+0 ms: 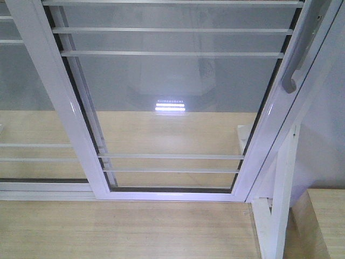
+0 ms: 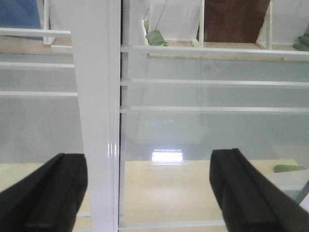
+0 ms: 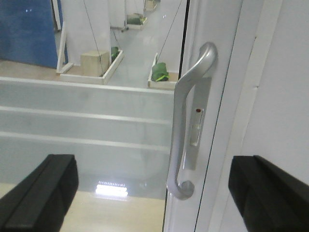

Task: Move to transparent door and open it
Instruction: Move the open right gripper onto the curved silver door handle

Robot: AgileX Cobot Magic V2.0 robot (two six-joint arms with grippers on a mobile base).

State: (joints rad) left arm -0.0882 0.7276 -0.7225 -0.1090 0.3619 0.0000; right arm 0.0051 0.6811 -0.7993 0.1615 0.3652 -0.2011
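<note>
The transparent door fills the front view: clear glass with thin horizontal bars in a white frame. Its curved grey handle sits on the right stile, and shows large in the right wrist view. My right gripper is open, its black fingers spread on either side of the handle's lower end, still well short of it. My left gripper is open and empty, facing the door's left stile and the glass.
A second barred glass panel without a handle stands at the left. A white wall and a white post stand right of the door. A wooden block sits at the bottom right. The floor is light wood.
</note>
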